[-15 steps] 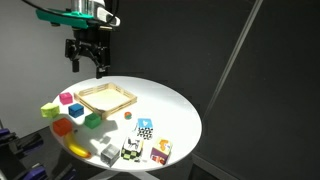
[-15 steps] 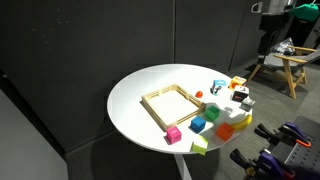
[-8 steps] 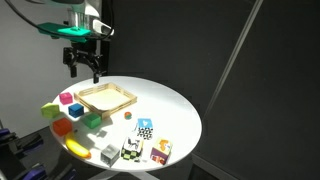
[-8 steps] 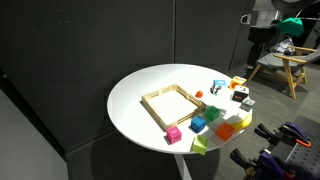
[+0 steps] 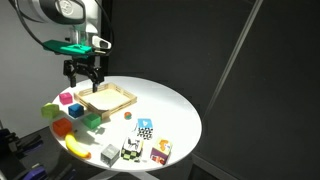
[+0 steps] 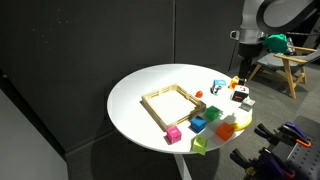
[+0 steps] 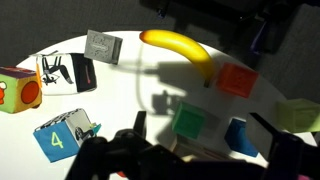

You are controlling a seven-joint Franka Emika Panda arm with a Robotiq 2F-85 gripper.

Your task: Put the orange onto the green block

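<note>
The orange (image 5: 62, 127) is a small orange block on the white round table, beside the banana (image 5: 75, 148). It shows in the wrist view (image 7: 238, 79) just past the banana (image 7: 178, 45). The green block (image 5: 93, 120) sits in front of the wooden tray (image 5: 105, 97); it also shows in the wrist view (image 7: 188, 122) and in an exterior view (image 6: 211, 114). My gripper (image 5: 84, 73) hangs open and empty well above the blocks, and also shows in an exterior view (image 6: 241, 70). In the wrist view the open jaws (image 7: 200, 128) frame the green block.
Around the green block lie a red cube (image 5: 62, 127), a magenta cube (image 5: 67, 99), a pale yellow-green block (image 5: 48, 109) and a blue block (image 7: 240, 137). A grey block (image 5: 108, 153) and patterned cubes (image 5: 146, 128) sit near the table's front edge.
The arm has come down and moved from beyond the table's edge by the banana toward the cluster of blocks. The jaws stay open. Nothing on the table has moved.
</note>
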